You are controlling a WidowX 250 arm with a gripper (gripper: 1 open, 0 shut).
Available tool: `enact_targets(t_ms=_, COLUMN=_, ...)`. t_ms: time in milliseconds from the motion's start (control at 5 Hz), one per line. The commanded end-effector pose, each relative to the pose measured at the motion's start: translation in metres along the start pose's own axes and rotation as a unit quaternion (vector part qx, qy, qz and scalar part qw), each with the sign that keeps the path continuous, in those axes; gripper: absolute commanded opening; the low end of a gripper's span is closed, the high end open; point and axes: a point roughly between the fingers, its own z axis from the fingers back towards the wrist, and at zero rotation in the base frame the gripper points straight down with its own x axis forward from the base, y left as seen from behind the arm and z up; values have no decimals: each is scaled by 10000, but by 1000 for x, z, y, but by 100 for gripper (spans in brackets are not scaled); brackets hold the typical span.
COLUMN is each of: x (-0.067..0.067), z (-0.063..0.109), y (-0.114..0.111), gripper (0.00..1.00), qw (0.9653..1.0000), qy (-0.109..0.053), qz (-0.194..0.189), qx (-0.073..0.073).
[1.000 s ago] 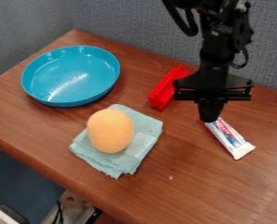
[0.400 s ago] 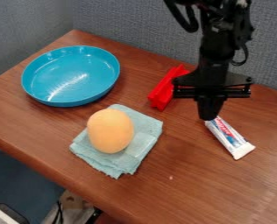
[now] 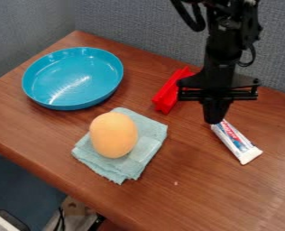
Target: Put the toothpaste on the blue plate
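nothing has shifted: black robot hand (image 3: 214,117), clenched empty, hovers over the small white toothpaste tube (image 3: 236,139) on the wooden desk (image 3: 206,185), far from the round turquoise-blue plate (image 3: 71,78); grasp pending.

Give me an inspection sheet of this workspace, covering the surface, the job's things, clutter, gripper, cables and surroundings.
Surface: brown wooden table, no spills seen.
Job's things: toothpaste lying flat near the right edge; blue plate at far left, nothing in it.
Clutter: orange egg-shaped object sitting on a pale teal cloth; red block partly behind the arm.
Gripper: gripper points down, shut, at the toothpaste's upper end; whether it grips the tube cannot be told.
Cables: black ones along the arm and below the table at bottom left.
Surroundings: grey wall behind.
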Motion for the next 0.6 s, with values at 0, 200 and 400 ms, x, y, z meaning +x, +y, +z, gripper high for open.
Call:
enact_targets(t_ms=0, x=11, z=31, y=-7, gripper=0, qw=9988, qy=-328, qz=184, qx=-316)
enact_targets(t_ms=200, x=10, z=31, y=-8, gripper=0, qw=9989, qy=-275, qz=236, qx=-312)
enact_targets(t_ms=400, x=11, z=30, y=-10, gripper=0, qw=9989, qy=-208, qz=278, qx=-312)
